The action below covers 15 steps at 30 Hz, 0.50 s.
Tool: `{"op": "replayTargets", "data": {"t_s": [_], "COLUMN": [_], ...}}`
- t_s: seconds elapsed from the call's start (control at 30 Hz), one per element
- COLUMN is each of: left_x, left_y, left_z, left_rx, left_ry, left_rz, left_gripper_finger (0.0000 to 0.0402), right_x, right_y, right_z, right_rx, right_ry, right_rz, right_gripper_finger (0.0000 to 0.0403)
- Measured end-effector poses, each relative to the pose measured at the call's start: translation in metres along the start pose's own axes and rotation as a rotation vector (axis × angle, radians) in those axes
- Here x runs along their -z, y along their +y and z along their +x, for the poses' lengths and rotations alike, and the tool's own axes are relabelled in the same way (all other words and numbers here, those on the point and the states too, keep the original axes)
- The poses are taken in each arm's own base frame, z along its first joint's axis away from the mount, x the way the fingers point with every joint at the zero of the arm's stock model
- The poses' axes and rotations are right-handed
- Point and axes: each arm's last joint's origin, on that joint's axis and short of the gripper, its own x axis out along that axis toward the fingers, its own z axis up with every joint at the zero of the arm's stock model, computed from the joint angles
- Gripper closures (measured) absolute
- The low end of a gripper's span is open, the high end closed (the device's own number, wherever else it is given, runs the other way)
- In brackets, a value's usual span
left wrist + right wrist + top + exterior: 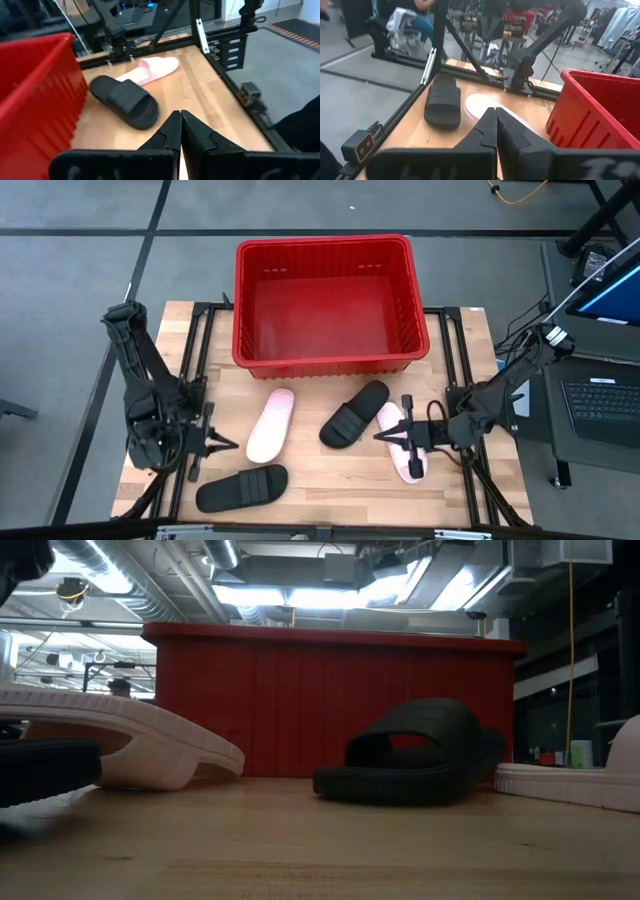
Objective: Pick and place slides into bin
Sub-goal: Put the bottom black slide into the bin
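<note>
The red bin (pixel 325 300) stands at the table's far middle and looks empty. Four slides lie flat on the table in front of it. One pink slide (pixel 270 425) is left of centre. One black slide (pixel 355 415) is at centre. A second pink slide (pixel 402 442) is right of it. A second black slide (pixel 242 488) is near the front left. My left gripper (pixel 225 443) is shut, just left of the first pink slide. My right gripper (pixel 382 436) is shut, over the second pink slide's left side; its wrist view (pixel 496 112) shows no hold.
Black frame rails (pixel 190 380) run along both sides of the table, with the arm bases on them. A laptop (pixel 600 405) sits off the table's right edge. Bare wood (pixel 340 490) lies along the near edge.
</note>
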Motion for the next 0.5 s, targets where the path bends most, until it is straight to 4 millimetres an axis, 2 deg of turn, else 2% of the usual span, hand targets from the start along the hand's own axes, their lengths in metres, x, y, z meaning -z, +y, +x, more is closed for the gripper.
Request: {"op": "replayTargets", "data": {"t_s": [0.3, 0.5], "left_x": [-0.035, -0.033], "left_y": [-0.035, -0.06], "left_z": [0.005, 0.014], "left_rx": [0.03, -0.009], "left_ry": [0.124, 0.272], "left_rz": [0.051, 0.089], "left_gripper_finger": [0.04, 0.04], "right_x": [-0.023, -0.016], "right_y": [0.02, 0.026], "right_z": [0.029, 0.037], "right_rx": [-0.009, -0.01], "right_ry": [0.093, 0.17], "right_rz": [0.0, -0.027], "right_gripper_finger": [0.0397, 0.0395]}}
